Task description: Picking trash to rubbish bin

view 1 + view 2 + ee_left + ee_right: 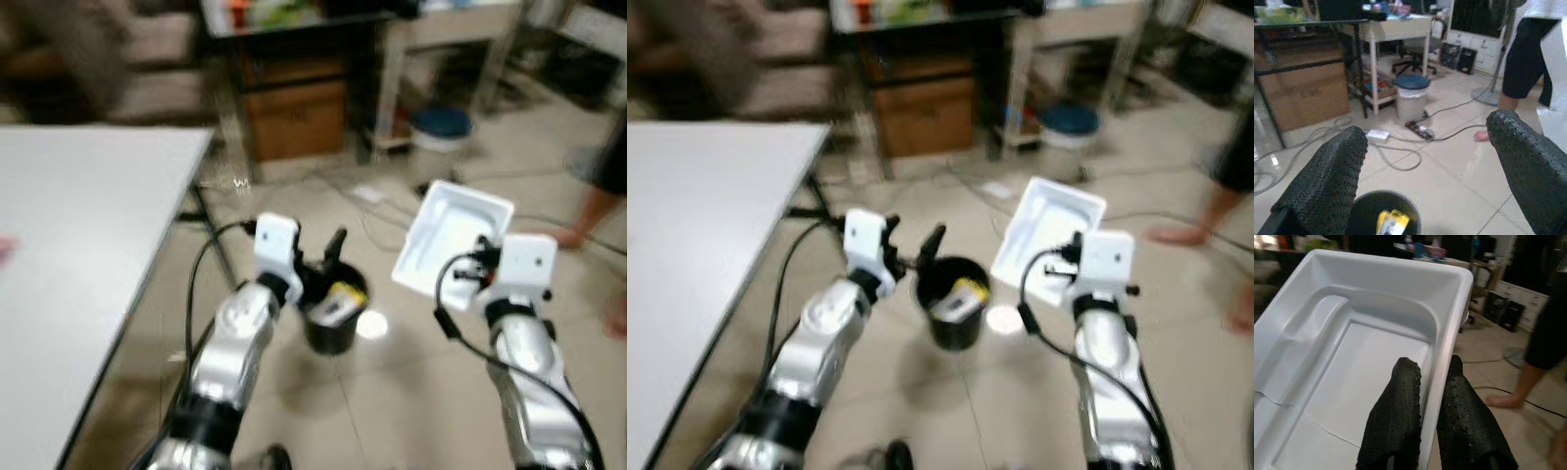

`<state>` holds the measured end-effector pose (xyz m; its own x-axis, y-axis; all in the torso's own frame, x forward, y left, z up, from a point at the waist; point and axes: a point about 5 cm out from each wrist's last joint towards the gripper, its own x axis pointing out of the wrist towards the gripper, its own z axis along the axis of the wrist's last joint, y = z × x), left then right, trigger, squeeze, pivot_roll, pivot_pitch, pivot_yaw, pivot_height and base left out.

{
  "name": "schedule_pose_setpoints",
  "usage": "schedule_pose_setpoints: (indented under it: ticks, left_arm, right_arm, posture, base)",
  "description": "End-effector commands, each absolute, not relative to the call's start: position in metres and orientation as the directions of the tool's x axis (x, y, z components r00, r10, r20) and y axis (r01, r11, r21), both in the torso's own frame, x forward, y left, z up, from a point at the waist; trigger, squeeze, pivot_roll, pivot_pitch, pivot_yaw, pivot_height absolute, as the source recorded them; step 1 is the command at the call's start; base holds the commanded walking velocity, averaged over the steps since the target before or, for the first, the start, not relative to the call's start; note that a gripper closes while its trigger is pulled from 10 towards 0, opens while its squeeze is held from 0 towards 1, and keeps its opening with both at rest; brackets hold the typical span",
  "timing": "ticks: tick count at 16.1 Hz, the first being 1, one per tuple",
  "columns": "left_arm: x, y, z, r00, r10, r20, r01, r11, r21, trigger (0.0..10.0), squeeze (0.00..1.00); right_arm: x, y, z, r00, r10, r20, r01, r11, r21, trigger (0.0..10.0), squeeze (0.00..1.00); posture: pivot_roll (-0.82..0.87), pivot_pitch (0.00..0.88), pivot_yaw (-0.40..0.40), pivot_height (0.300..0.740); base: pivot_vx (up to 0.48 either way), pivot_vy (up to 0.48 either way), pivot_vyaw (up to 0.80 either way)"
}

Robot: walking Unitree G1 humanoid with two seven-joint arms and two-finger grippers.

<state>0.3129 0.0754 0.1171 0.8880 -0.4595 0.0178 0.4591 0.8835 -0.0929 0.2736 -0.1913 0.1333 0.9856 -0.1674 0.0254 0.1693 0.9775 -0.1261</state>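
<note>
there, a white moulded plastic tray (pixel 1352 347), shallow, empty

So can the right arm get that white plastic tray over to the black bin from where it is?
Probably yes: the right claw grips the white plastic tray beside the black round bin, with bare floor between.

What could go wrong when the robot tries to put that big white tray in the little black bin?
The white plastic tray looks wider than the black bin's mouth, so it may jam or tip the bin. The right claw only pinches the tray's rim, so it could slip out. The left claw hangs open just above the bin, near the yellow packet inside, and could get bumped. Cables lie on the floor and a person's foot is close by.
</note>
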Motion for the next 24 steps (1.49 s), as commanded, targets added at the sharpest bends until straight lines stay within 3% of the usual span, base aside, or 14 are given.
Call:
schedule_pose_setpoints:
  ticks: [1, 24]
  left_arm:
    - [0.3153, 0.0768, 0.1199, 0.887, -0.461, 0.019, 0.461, 0.884, -0.074, 10.0, 0.0]
    - [0.3141, 0.0759, 0.1157, 0.884, -0.467, -0.002, 0.467, 0.883, -0.053, 10.0, 0.0]
  right_arm:
    - [0.2726, -0.1884, 0.1355, 0.986, -0.164, 0.04, 0.168, 0.979, -0.117, 10.0, 0.0]
    - [0.2716, -0.1864, 0.1304, 0.984, -0.176, 0.03, 0.179, 0.977, -0.114, 10.0, 0.0]
  posture:
    - [-0.13, 0.091, 0.072, 0.74]
    - [-0.12, 0.096, 0.081, 0.74]
  base:
    - [0.431, 0.0, 0.0]
    - [0.421, 0.0, 0.0]
